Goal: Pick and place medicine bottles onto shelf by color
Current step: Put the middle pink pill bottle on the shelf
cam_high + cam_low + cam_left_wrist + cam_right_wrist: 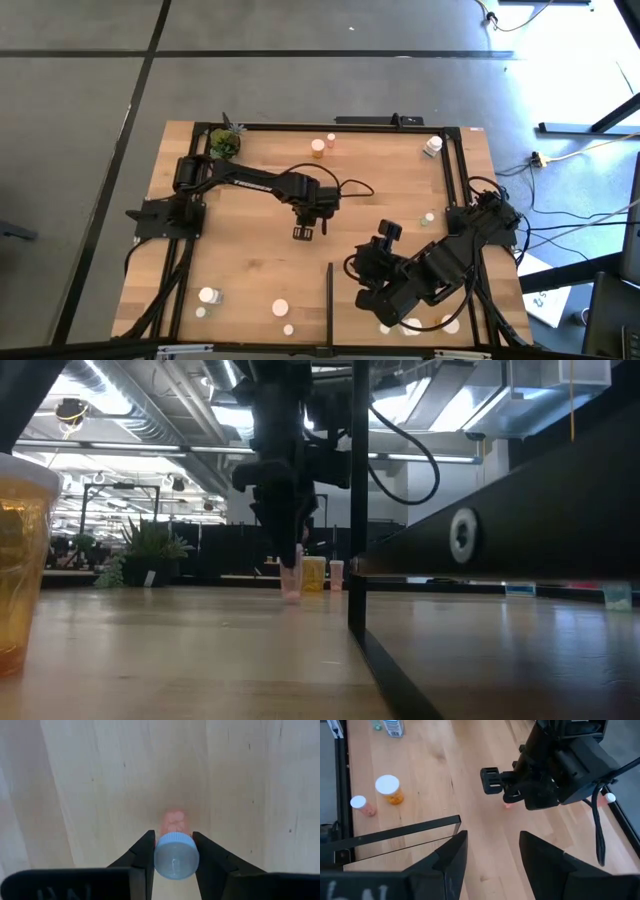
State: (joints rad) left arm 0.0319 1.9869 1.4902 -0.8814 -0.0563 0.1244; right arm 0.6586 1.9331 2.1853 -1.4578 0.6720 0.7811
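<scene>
My left gripper [308, 232] hangs over the middle of the table, pointing down, shut on a small pinkish-orange medicine bottle [175, 822] with a pale cap. In the low view the bottle [291, 586] is upright with its bottom at or just above the wood; I cannot tell which. My right gripper [490, 865] is raised over the near right part, open with nothing between its fingers. The shelf's black strip [330, 295] runs toward the near edge. Two orange bottles [318, 147] and a white one [432, 146] stand on their bases at the far edge. My left gripper pinches the bottle's round cap [176, 856] between its two fingers, one on each side. The fingers [142, 852] come from above, pointing down. The bottle hangs upright below them, its body toward the table.
A potted plant [225, 143] stands at the far left corner. Several white-capped bottles [208, 296] stand near the front edge left of the strip, and more [410, 325] lie under my right arm. A big amber bottle [20, 560] stands close to the low camera.
</scene>
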